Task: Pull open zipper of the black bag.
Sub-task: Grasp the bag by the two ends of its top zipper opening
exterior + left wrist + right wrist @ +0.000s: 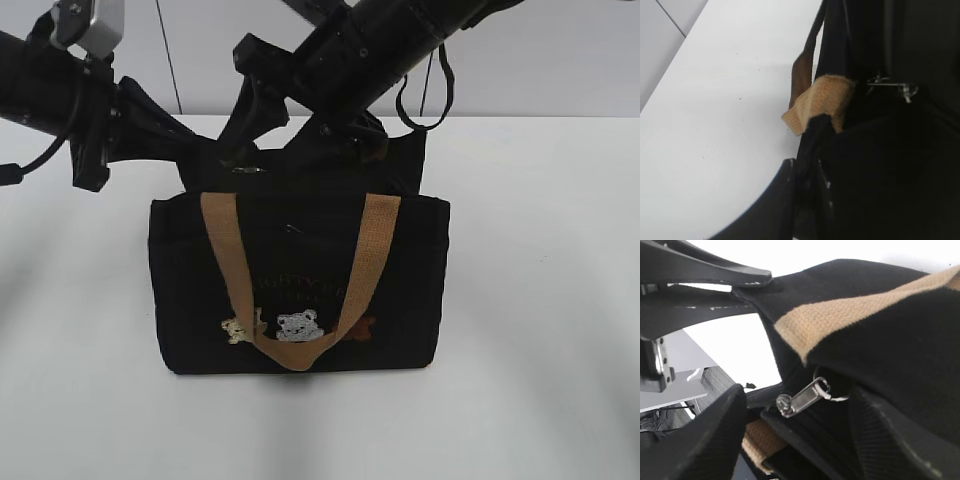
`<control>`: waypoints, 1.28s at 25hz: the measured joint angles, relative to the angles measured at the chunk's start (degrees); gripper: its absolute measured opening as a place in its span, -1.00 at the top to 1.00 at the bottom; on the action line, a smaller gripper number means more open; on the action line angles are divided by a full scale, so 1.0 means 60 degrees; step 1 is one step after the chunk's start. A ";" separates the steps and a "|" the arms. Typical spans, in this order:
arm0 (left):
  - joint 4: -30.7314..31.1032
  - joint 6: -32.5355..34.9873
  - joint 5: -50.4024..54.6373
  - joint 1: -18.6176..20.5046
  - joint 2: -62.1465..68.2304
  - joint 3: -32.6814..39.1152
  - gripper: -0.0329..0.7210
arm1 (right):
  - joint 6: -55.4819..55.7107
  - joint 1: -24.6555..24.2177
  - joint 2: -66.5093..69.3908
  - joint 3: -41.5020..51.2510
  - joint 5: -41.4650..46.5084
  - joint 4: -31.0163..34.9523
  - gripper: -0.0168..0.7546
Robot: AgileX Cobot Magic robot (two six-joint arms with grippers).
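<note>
The black bag (300,290) stands upright on the white table (540,300), bear patches and a tan handle (225,250) facing me. My left gripper (190,160) is shut on the black fabric at the bag's top left end; in the left wrist view its jaws (807,175) pinch that fabric just below a tan strap (822,102). The zipper's silver pull tab (802,397) lies loose between the spread fingers of my right gripper (800,407), which is open and touches nothing. That tab (890,86) also shows in the left wrist view. My right gripper (240,145) hovers over the bag's top left.
The table's back edge (520,118) meets a pale wall. A black cable loop (425,95) hangs from the right arm behind the bag. Both arms crowd the space above the bag's top.
</note>
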 joint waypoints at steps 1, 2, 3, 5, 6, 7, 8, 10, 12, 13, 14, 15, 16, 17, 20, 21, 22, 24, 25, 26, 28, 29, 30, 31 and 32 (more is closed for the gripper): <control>-0.0040 0.0000 -0.0008 0.0000 0.0000 0.0000 0.77 | -0.0006 0.0000 0.0013 0.0000 -0.0010 0.0000 -0.32; -0.0074 0.0000 -0.0008 0.0000 0.0000 0.0000 0.77 | -0.0006 0.0000 0.0013 0.0000 -0.0010 -0.0023 -0.32; -0.0097 0.0000 -0.0008 0.0000 0.0000 0.0000 0.77 | -0.0020 0.0000 0.0013 0.0000 -0.0018 -0.0078 -0.32; -0.0117 0.0000 -0.0008 0.0000 0.0000 0.0000 0.77 | -0.0018 0.0000 0.0013 -0.0027 -0.0018 -0.0254 -0.32; -0.0126 0.0000 -0.0008 0.0000 0.0000 0.0000 0.77 | -0.0018 0.0000 0.0013 -0.0027 -0.0018 -0.0337 -0.32; -0.0126 0.0000 -0.0008 0.0000 0.0000 0.0000 0.77 | 0.0049 0.0000 0.0013 -0.0035 -0.0018 -0.0426 -0.32; -0.0126 0.0000 -0.0008 0.0000 0.0000 0.0000 0.77 | 0.0115 0.0000 0.0013 -0.0033 -0.0043 -0.0468 -0.32; -0.0134 0.0000 -0.0002 0.0000 0.0000 0.0000 0.77 | 0.0174 0.0000 0.0013 -0.0033 -0.0173 -0.0498 -0.32; -0.0134 0.0000 0.0021 0.0000 0.0000 0.0000 0.77 | 0.0214 0.0000 0.0013 -0.0033 -0.0327 -0.0498 -0.32; -0.0134 0.0000 0.0050 0.0000 0.0000 0.0000 0.77 | 0.0222 0.0000 0.0013 -0.0033 -0.0376 -0.0498 -0.32; -0.0134 0.0000 0.0069 0.0000 0.0000 0.0000 0.77 | 0.0230 0.0000 0.0013 -0.0033 -0.0395 -0.0511 -0.32; -0.0134 0.0000 0.0101 0.0008 0.0000 0.0000 0.77 | 0.0270 0.0000 0.0013 -0.0033 -0.0394 -0.0582 -0.32; -0.0134 0.0000 0.0119 0.0008 0.0000 0.0000 0.77 | 0.0328 -0.0013 0.0013 -0.0033 -0.0394 -0.0656 -0.32; -0.0134 0.0000 0.0121 0.0008 0.0000 0.0000 0.77 | 0.0380 -0.0021 0.0013 -0.0033 -0.0385 -0.0725 -0.32; -0.0135 0.0000 0.0153 0.0008 0.0000 0.0000 0.77 | 0.0581 -0.0125 0.0013 -0.0033 -0.0295 -0.0828 -0.32; -0.0146 0.0000 0.0153 0.0008 0.0000 0.0000 0.77 | 0.0659 -0.0165 0.0013 -0.0033 -0.0286 -0.0859 -0.32; -0.0146 0.0000 0.0153 0.0008 0.0000 0.0000 0.77 | 0.0718 -0.0187 0.0013 -0.0033 -0.0267 -0.0866 -0.32; -0.0154 0.0000 0.0153 0.0008 0.0000 0.0000 0.77 | 0.0758 -0.0188 0.0013 -0.0033 -0.0258 -0.0781 -0.32; -0.0154 0.0000 0.0153 0.0008 0.0000 0.0000 0.77 | 0.0758 -0.0188 0.0013 -0.0033 -0.0258 -0.0708 -0.32; -0.0154 0.0000 0.0153 0.0008 0.0000 0.0000 0.77 | 0.0723 -0.0201 0.0013 -0.0033 -0.0258 -0.0633 -0.32; -0.0154 0.0000 0.0153 0.0008 0.0000 0.0000 0.77 | 0.0635 -0.0220 0.0066 -0.0033 -0.0258 -0.0384 -0.32; -0.0144 0.0000 0.0153 0.0008 0.0000 0.0000 0.77 | 0.0560 -0.0231 0.0121 -0.0033 -0.0237 -0.0209 -0.32; -0.0126 0.0000 0.0144 0.0008 0.0000 0.0000 0.77 | 0.0471 -0.0231 0.0217 -0.0033 -0.0182 0.0022 -0.32; -0.0100 0.0000 0.0144 0.0008 0.0000 0.0000 0.77 | 0.0330 -0.0241 0.0339 -0.0033 -0.0108 0.0317 -0.32; -0.0062 0.0000 0.0144 0.0008 0.0000 0.0000 0.77 | 0.0128 -0.0252 0.0452 -0.0033 -0.0052 0.0628 -0.32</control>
